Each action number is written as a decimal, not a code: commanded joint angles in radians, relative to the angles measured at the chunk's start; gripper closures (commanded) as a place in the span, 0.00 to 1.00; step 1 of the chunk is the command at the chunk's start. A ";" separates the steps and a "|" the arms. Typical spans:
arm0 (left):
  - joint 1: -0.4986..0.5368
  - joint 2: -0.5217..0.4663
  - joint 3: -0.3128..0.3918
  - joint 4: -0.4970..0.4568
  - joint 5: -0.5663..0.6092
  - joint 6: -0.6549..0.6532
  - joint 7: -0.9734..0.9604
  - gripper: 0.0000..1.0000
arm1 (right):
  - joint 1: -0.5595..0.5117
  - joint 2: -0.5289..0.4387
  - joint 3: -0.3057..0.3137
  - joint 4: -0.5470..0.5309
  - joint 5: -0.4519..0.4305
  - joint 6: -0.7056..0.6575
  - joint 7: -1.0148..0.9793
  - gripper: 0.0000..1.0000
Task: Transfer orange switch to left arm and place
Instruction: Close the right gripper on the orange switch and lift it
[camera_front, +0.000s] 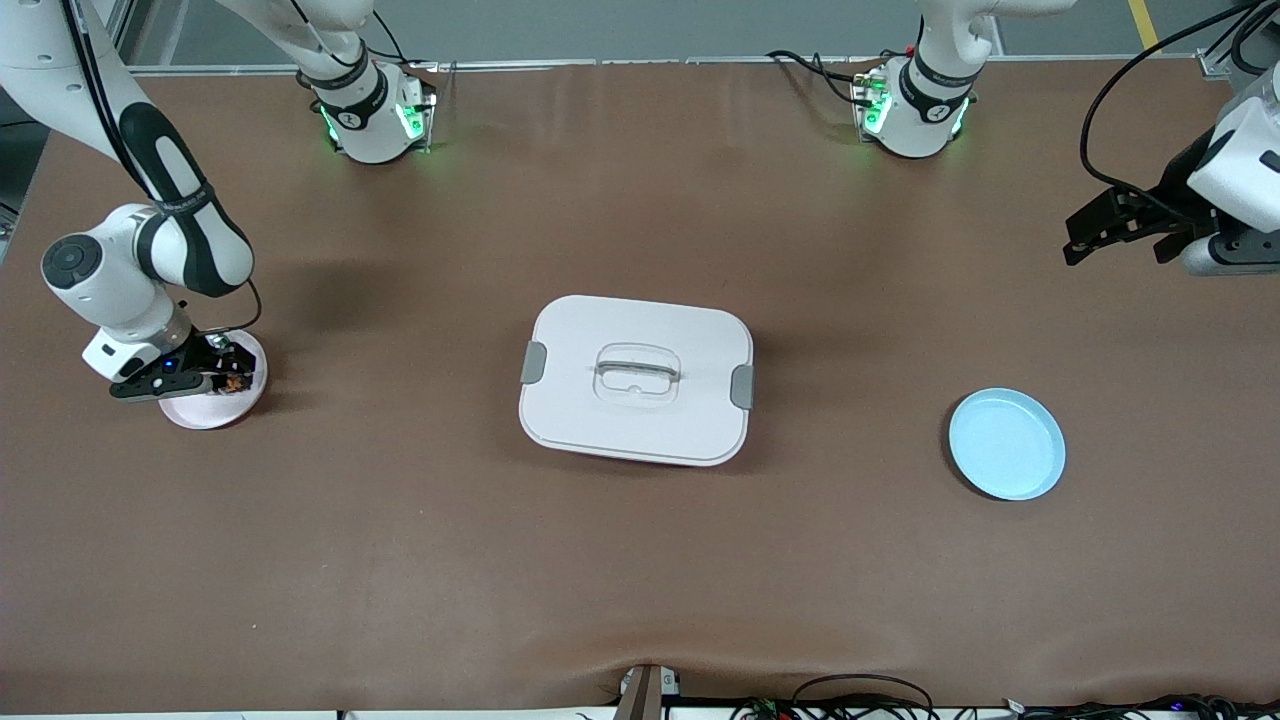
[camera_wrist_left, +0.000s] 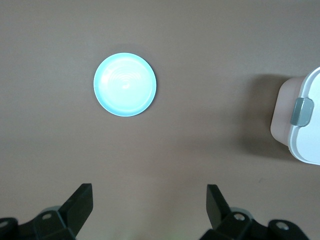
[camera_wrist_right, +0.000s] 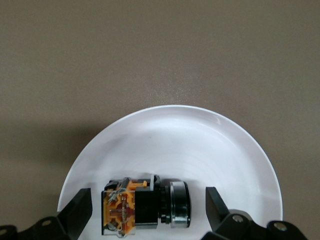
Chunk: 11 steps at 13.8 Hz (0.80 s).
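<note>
The surface (camera_front: 640, 560) is plain brown. The box (camera_front: 636, 380) is white with grey latches. One plate (camera_front: 1006, 444) is pale blue, another (camera_front: 215, 412) pink-white. The switch (camera_wrist_right: 145, 205) is black and orange.

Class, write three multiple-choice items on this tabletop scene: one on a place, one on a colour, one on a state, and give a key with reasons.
1. Where does the orange switch lie?
A. On the box lid
B. On the pink plate
C. On the blue plate

2. What colour are the latches on the box?
A. Grey
B. Green
C. Red

3. How do the right gripper's fingers stand?
A. Shut on the switch
B. Open, one at each side of the switch
C. Shut on the plate rim

Key:
1 B: the right wrist view shows it on the pink plate, while the blue plate is bare.
2 A: both side latches look grey.
3 B: gaps show between fingers and switch.

The left gripper waits, open, above the table's left-arm end.
</note>
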 joint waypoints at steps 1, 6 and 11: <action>-0.007 0.013 0.003 0.026 0.013 -0.019 0.010 0.00 | -0.018 0.024 0.008 0.026 -0.021 -0.003 -0.006 0.00; -0.005 0.013 0.003 0.026 0.013 -0.021 0.010 0.00 | -0.013 0.028 0.008 0.028 -0.021 -0.004 -0.006 0.20; -0.005 0.013 0.003 0.026 0.013 -0.021 0.010 0.00 | -0.016 0.033 0.008 0.028 -0.019 -0.007 -0.002 1.00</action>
